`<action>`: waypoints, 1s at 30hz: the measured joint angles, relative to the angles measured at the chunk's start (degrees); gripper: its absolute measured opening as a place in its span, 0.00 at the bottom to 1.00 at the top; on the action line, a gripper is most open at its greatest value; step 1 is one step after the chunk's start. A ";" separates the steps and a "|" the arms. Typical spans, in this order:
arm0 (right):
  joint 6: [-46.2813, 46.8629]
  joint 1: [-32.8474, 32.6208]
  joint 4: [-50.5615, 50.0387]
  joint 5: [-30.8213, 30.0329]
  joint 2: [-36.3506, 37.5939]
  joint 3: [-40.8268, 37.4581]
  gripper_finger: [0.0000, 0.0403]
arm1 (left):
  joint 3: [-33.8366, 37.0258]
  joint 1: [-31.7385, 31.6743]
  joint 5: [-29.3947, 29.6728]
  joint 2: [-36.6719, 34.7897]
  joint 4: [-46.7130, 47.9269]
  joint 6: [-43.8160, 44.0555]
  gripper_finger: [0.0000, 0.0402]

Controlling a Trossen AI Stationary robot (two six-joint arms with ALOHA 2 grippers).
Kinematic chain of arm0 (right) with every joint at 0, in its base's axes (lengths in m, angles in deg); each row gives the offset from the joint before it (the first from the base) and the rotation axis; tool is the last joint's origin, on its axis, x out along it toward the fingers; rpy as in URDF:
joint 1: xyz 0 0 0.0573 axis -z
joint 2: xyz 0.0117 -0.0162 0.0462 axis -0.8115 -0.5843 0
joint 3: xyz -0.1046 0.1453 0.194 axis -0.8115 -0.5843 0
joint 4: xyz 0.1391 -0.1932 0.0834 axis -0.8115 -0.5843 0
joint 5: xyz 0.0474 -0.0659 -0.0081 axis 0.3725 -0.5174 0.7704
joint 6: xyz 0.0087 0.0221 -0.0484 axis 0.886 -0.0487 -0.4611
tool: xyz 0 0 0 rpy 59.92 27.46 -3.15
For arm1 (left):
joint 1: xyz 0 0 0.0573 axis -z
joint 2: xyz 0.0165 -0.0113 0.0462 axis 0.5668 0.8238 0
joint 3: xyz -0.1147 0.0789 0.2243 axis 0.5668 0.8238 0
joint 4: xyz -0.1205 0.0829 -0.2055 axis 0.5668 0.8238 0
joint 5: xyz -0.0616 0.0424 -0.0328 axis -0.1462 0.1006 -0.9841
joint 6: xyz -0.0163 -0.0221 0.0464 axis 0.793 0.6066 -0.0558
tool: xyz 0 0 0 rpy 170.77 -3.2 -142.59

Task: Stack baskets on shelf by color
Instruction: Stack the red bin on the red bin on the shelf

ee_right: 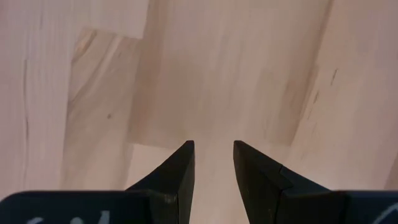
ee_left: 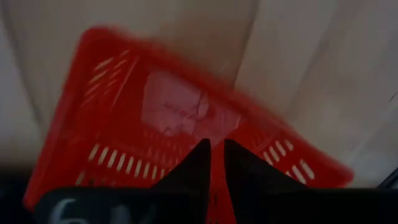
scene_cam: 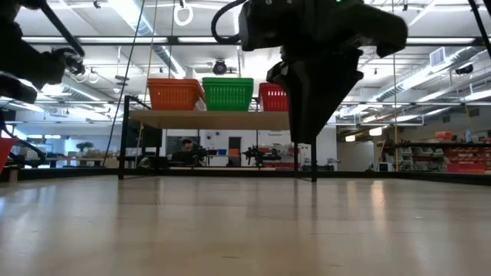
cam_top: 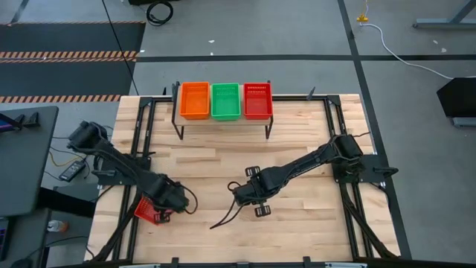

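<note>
From above, three baskets sit on the shelf [cam_top: 223, 119]: one orange basket [cam_top: 194, 100], one green basket [cam_top: 225, 100], one red basket [cam_top: 257, 100]. The left claw [ee_left: 214, 168] pinches a fourth, the loose red basket [ee_left: 180, 130], by its wall at the table's [cam_top: 223, 160] near-left edge. The right claw [ee_right: 213, 165] hangs narrowly parted, empty.

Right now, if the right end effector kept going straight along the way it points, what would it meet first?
The bare wooden tabletop. The right end effector points down at it with its fingers apart and nothing between them; no basket lies in that line. How far above the wood it hangs is unclear.
</note>
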 joint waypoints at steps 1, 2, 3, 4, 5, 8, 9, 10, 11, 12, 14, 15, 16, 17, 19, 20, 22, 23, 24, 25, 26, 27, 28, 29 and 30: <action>0.32 -0.29 -0.40 0.06 0.00 0.00 0.29 | 0.01 0.00 -0.07 1.06 -1.14 -0.95 0.13; 0.71 -0.58 -0.87 0.14 0.00 0.00 0.29 | 0.00 0.00 0.00 2.16 -2.56 -1.85 0.12; 1.15 -0.93 -1.37 0.17 0.00 0.00 0.29 | 0.02 0.00 0.21 3.20 -4.01 -3.03 0.12; 1.47 -1.28 -1.85 0.27 0.00 0.00 0.29 | 0.02 -0.05 0.68 4.15 -5.49 -4.27 0.12; 1.95 -1.58 -2.24 0.27 0.00 0.00 0.29 | 0.02 -0.31 1.23 5.07 -6.83 -5.36 0.12; 3.36 -2.42 -3.72 0.23 0.00 0.00 0.29 | 0.02 -1.74 3.16 7.56 -10.70 -8.55 0.12; 3.94 -2.74 -4.09 0.21 0.00 0.00 0.29 | 0.02 -2.44 3.84 8.27 -11.81 -9.53 0.12; 4.41 -3.06 -4.56 0.27 0.00 0.00 0.29 | 0.02 -3.10 4.37 8.82 -12.74 -10.61 0.12; 5.05 -3.38 -5.14 0.38 0.00 0.00 0.29 | 0.02 -3.78 4.97 9.35 -13.63 -11.84 0.12; 5.59 -3.67 -5.60 0.40 0.00 0.00 0.29 | 0.02 -4.43 5.51 9.83 -14.62 -12.74 0.12; 6.83 -4.23 -6.64 0.38 0.00 0.02 0.29 | 0.02 -5.78 6.51 10.17 -16.57 -15.05 0.11; 7.41 -4.53 -7.31 0.40 0.00 0.02 0.29 | 0.02 -6.49 7.20 10.31 -18.06 -16.20 0.11; 8.13 -4.85 -7.91 0.39 0.00 0.02 0.29 | 0.00 -7.26 7.81 10.37 -19.59 -17.27 0.11; 8.80 -5.21 -8.55 0.41 0.00 0.02 0.29 | 0.00 -7.97 8.60 10.37 -21.19 -18.27 0.11; 10.25 -5.94 -10.16 0.57 0.00 0.02 0.29 | 0.00 -9.61 9.62 10.41 -24.67 -20.51 0.11; 10.95 -6.28 -11.05 0.57 0.00 0.02 0.29 | 0.00 -10.48 9.92 10.44 -26.45 -21.33 0.11; 12.18 -7.01 -12.38 0.56 0.03 0.02 0.29 | 0.00 -12.17 10.30 10.50 -29.87 -23.25 0.11; 12.87 -7.37 -12.94 0.56 0.05 0.02 0.29 | 0.00 -13.02 10.35 10.50 -31.50 -24.12 0.11; 13.37 -7.78 -13.54 0.55 0.07 0.02 0.29 | 0.00 -13.82 10.36 10.50 -33.37 -25.04 0.11; 13.86 -8.16 -14.09 0.55 0.07 0.02 0.29 | 0.00 -14.60 10.32 10.50 -35.17 -25.74 0.11; 14.38 -8.53 -14.52 0.56 0.07 0.02 0.29 | 0.02 -15.38 10.34 10.50 -37.03 -26.74 0.11; 14.84 -8.87 -14.95 0.57 0.09 0.02 0.29 | 0.02 -16.02 10.31 10.50 -39.12 -27.33 0.11; 15.42 -9.18 -15.31 0.55 0.09 0.02 0.29 | 0.02 -16.65 10.32 10.50 -41.34 -28.23 0.11; 15.90 -9.50 -15.53 0.55 0.09 0.02 0.29 | 0.02 -17.27 10.27 10.53 -43.50 -28.81 0.11; 16.29 -9.81 -15.58 0.54 0.10 0.02 0.29 | 0.02 -17.91 10.26 10.79 -45.85 -29.47 0.11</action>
